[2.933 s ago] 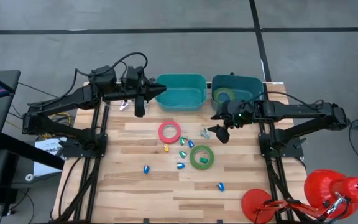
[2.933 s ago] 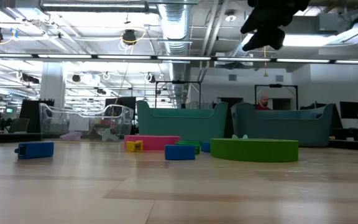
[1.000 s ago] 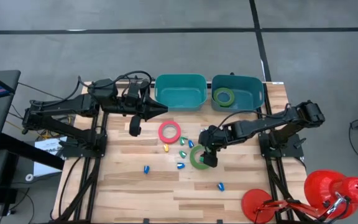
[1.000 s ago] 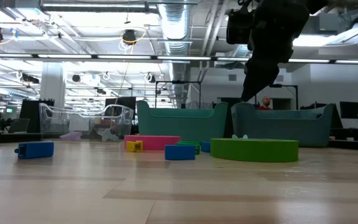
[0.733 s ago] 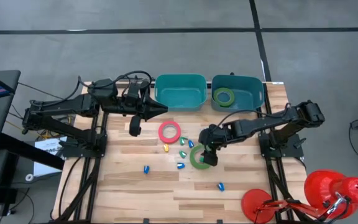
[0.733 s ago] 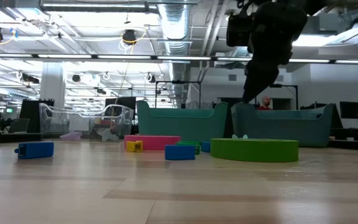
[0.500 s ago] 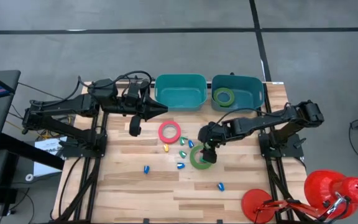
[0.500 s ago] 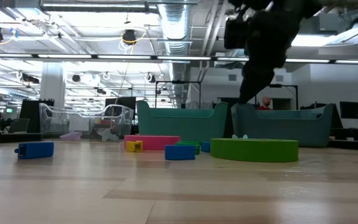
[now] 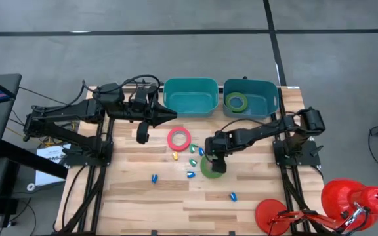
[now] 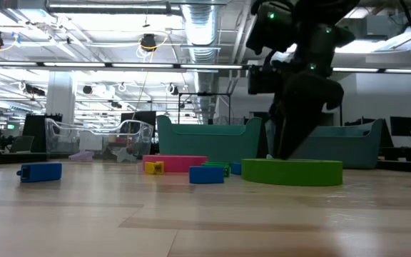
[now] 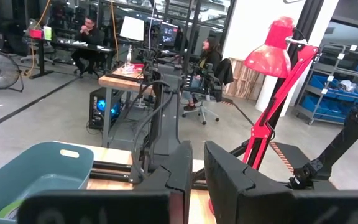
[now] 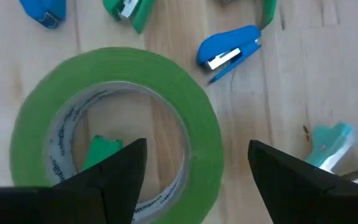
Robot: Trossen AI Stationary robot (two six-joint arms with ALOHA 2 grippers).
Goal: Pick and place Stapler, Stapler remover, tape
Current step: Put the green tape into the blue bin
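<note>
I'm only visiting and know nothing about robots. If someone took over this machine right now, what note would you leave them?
Right gripper: jaws open, down at the green tape roll on the table, straddling its rim, not yet closed.
Left gripper: jaws nearly shut, empty, waiting beside the left bin.
Done: one green roll lies in the right bin.
Left: this green roll, the pink roll, and the small coloured staplers scattered on the table.

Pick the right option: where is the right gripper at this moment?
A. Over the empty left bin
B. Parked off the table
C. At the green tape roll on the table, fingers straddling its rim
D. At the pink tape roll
C: the right gripper is down at the green tape roll, one open finger inside its ring and one outside.
</note>
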